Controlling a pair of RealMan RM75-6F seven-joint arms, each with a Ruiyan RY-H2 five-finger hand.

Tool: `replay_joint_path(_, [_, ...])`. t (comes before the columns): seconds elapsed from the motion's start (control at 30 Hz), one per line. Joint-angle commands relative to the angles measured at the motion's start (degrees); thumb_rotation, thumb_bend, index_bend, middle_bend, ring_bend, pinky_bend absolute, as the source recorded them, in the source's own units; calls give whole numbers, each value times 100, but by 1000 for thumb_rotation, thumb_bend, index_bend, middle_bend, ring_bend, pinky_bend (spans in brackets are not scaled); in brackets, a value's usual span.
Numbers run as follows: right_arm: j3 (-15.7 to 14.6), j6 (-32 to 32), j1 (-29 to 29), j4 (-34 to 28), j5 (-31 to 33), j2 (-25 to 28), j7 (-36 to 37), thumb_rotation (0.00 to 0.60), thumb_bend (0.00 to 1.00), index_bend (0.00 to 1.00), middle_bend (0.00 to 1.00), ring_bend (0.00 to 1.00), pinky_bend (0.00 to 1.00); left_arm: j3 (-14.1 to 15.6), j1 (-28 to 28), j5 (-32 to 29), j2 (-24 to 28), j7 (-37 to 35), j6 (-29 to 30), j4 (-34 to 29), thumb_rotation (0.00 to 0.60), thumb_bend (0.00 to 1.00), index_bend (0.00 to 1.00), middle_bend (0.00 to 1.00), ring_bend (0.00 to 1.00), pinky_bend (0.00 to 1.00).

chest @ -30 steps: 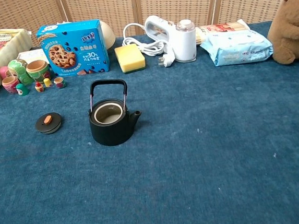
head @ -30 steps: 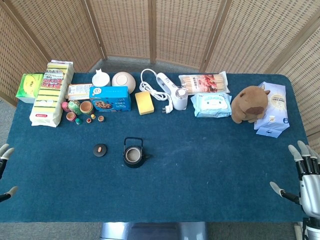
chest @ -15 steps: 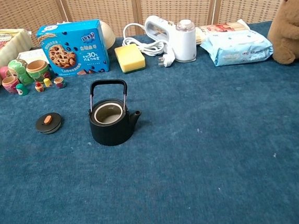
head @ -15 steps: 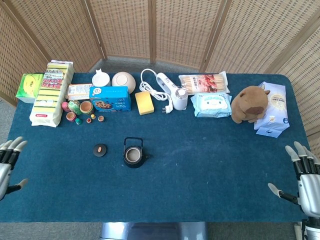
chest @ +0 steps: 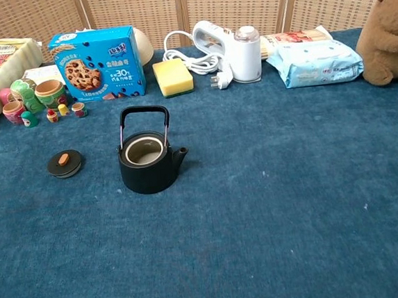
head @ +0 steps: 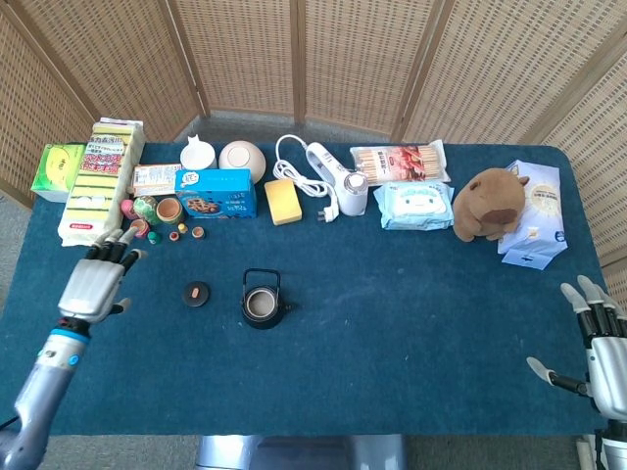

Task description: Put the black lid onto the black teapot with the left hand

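The black teapot (head: 263, 304) (chest: 147, 163) stands uncovered near the table's middle, its handle upright. Its black lid (head: 196, 293) (chest: 64, 163), with an orange knob, lies flat on the blue cloth to the teapot's left. My left hand (head: 96, 279) hovers over the table left of the lid, fingers spread and holding nothing; only a fingertip of it shows at the chest view's left edge. My right hand (head: 600, 348) waits open at the table's far right edge, far from both objects.
Nesting dolls (head: 155, 217) (chest: 32, 99) and a blue cookie box (head: 217, 193) (chest: 95, 64) sit behind the lid. A yellow sponge (head: 282, 201), white cable and appliance (head: 333, 177), wipes pack (head: 414, 205) and plush capybara (head: 490, 203) line the back.
My left hand has come in from the table's left edge, moving right and forward toward the lid. The right hand has stayed still. Lid and teapot have not moved.
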Motion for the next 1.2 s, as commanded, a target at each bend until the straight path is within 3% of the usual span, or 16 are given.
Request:
replay_joint_path(0.03, [3, -34, 12, -4, 27, 17, 30, 544, 25, 85, 0, 0, 0, -62, -289, -366, -394, 469, -289, 243, 600, 164, 256, 0, 0, 72])
replay_joint_path(0.4, [-18, -61, 5, -28, 21, 113, 213, 544, 25, 85, 0, 0, 0, -3, -728, -1055, -1112, 1326, -567, 460, 600, 164, 256, 0, 0, 72])
replay_joint_path(0.77, [11, -117, 28, 9, 102, 160, 327, 538, 26, 85, 0, 0, 0, 115, -957, -1537, -1277, 2185, -399, 130, 600, 164, 256, 0, 0, 72])
replay_joint_path(1.2, [-14, -119, 25, 29, 44, 210, 489, 543, 26, 85, 0, 0, 0, 189, -1223, -2051, -1675, 2737, -224, 338, 600, 164, 256, 0, 0, 72])
